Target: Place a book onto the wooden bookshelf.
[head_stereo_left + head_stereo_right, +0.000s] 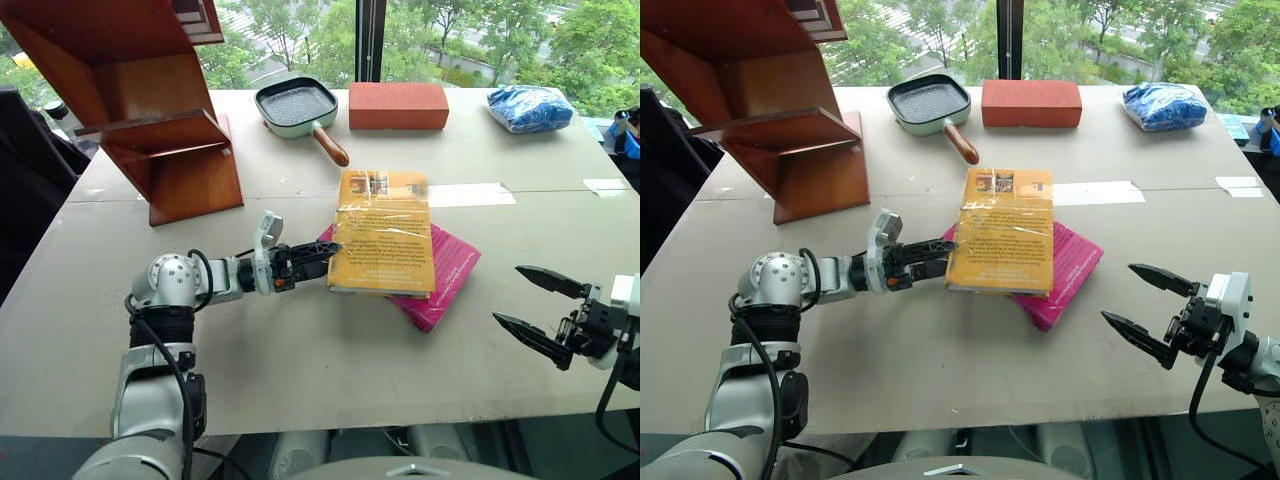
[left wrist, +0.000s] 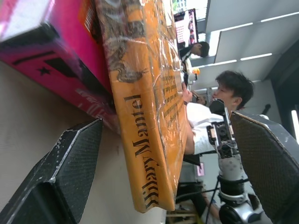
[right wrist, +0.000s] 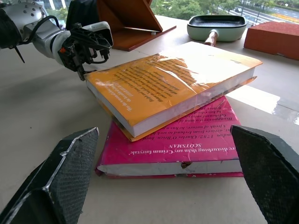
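The wooden bookshelf (image 1: 150, 110) stands on the table (image 1: 300, 370), left of and beyond the book (image 1: 383, 235). The book lies atop a pink book (image 1: 448, 272). The left gripper (image 1: 322, 254), jaws wide and holding nothing, straddles the book's spine edge. The right gripper (image 1: 533, 308), spread and empty, hovers to the book's right.

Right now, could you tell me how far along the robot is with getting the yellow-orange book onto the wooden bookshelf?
Nothing is placed yet. The yellow-orange book lies on the magenta-pink book on the table, apart from the wooden bookshelf. In hand: the left gripper is at the book's spine edge, jaws open around it, not clamped. The right gripper hangs open to the side. Left: grip, lift, carry to a shelf board.
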`<act>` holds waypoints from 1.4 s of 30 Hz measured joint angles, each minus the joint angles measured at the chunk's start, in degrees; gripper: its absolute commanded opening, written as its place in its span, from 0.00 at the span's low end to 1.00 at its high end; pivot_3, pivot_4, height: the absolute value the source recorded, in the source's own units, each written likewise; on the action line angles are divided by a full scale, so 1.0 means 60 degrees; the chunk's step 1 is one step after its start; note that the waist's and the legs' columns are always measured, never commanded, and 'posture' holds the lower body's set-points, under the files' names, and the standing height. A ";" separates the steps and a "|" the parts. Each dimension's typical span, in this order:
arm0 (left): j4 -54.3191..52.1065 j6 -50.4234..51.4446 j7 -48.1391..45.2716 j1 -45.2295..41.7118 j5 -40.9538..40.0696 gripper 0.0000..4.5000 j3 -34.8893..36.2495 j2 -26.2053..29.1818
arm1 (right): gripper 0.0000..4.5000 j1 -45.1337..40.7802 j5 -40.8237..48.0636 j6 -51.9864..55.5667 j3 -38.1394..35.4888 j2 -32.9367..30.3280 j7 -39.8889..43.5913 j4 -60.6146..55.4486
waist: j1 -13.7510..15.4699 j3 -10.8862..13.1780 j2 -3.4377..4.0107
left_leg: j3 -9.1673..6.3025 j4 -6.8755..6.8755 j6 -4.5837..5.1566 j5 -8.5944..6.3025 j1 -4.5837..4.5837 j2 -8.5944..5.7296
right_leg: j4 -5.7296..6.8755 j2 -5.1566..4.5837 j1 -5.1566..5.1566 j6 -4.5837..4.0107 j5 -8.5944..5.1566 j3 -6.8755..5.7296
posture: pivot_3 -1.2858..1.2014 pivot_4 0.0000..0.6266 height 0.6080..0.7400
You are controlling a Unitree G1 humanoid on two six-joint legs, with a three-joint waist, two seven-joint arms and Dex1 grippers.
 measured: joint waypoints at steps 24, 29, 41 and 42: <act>0.1942 -0.0026 -0.3293 -0.1491 0.1696 0.00 -0.1981 -0.0044 | 1.00 -0.0067 0.0021 0.0236 -0.0245 0.0142 -0.0689 -0.0781 | 0.0013 0.0003 -0.0003 | 0.0004 0.0008 -0.0002 0.0002 0.0002 0.0002 | 0.0014 -0.0004 -0.0001 -0.0011 0.0007 0.0009 | 0.52 0.24 1.00; -0.0177 0.0434 -0.3142 -0.0695 0.1001 0.00 -0.1138 0.0110 | 1.00 -0.0152 0.0130 0.0428 -0.0234 0.0146 -0.0847 -0.0978 | 0.0007 0.0026 -0.0017 | 0.0001 0.0007 -0.0002 0.0002 -0.0024 0.0031 | 0.0025 -0.0010 -0.0026 -0.0032 0.0019 0.0011 | 0.52 0.24 1.00; -0.6557 -0.4776 -0.1233 -0.2297 0.2744 0.00 -0.0473 0.1898 | 1.00 -0.2631 0.1474 0.1356 -0.0123 0.0505 -0.1194 -0.0052 | 0.0070 0.0051 -0.0030 | 0.0055 0.0004 -0.0006 0.0004 -0.0005 -0.0013 | 0.0029 -0.0041 -0.0026 -0.0032 0.0022 0.0048 | 0.52 0.24 1.00; -0.6609 -0.5524 -0.1317 -0.2359 0.3381 0.00 -0.0834 0.2435 | 1.00 -0.3003 0.1524 0.1425 -0.0094 0.0509 -0.1167 0.0134 | 0.0043 0.0053 -0.0028 | 0.0055 0.0002 -0.0005 0.0004 -0.0005 -0.0015 | 0.0028 -0.0038 -0.0027 -0.0032 0.0022 0.0050 | 0.52 0.24 1.00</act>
